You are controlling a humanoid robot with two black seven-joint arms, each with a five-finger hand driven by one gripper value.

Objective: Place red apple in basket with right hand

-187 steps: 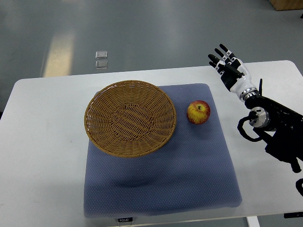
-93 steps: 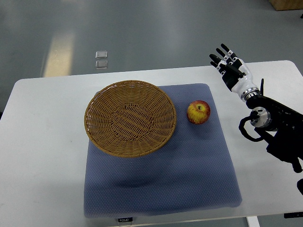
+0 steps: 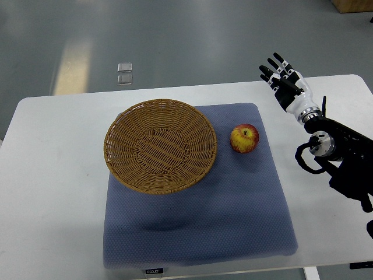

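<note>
1. A white bench carries a blue-grey mat.
2. A round wicker basket sits on the mat's far left part, its left rim reaching past the mat's edge.
3. A red apple with a yellow patch rests on the mat just right of the basket, not touching it.
4. The right robot hand hangs over the bench's far right area, fingers spread, holding nothing, well apart from the apple.
5. Its black arm enters from the right edge.
</note>
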